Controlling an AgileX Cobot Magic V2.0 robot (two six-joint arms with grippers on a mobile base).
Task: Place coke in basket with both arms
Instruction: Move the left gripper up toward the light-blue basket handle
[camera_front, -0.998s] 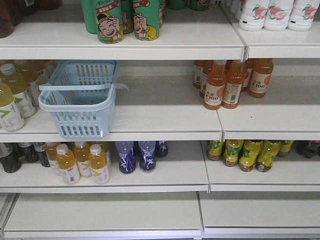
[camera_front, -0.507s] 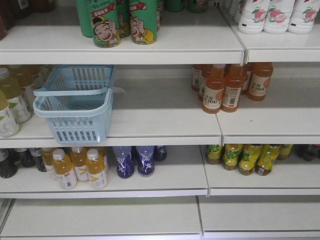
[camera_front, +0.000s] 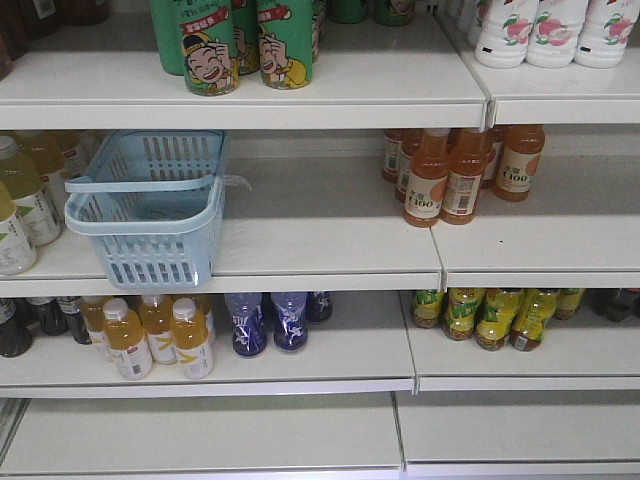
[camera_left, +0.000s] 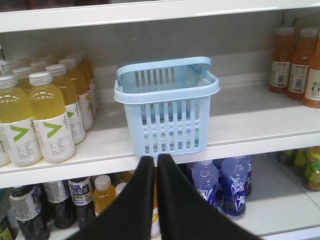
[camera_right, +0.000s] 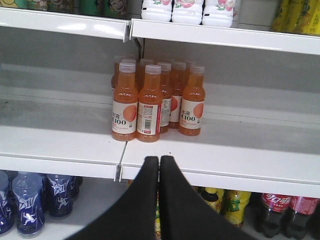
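White shelves (camera_front: 330, 250) hold a blue basket (camera_front: 145, 205).
Its long side runs front to back, short end facing out. Left gripper (camera_left: 156, 161) and right gripper (camera_right: 159, 161) are pressed together, empty. Coke (camera_right: 274, 210) stands upright one shelf lower, right.

Left pincer (camera_left: 155, 162) and right pincer (camera_right: 159, 163) both closed, empty

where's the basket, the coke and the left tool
basket (camera_left: 167, 125), left wrist view, on its slotted front wall
coke (camera_right: 274, 200), right wrist view, on one bottle's red label
left tool (camera_left: 156, 159), left wrist view, between its closed fingertips
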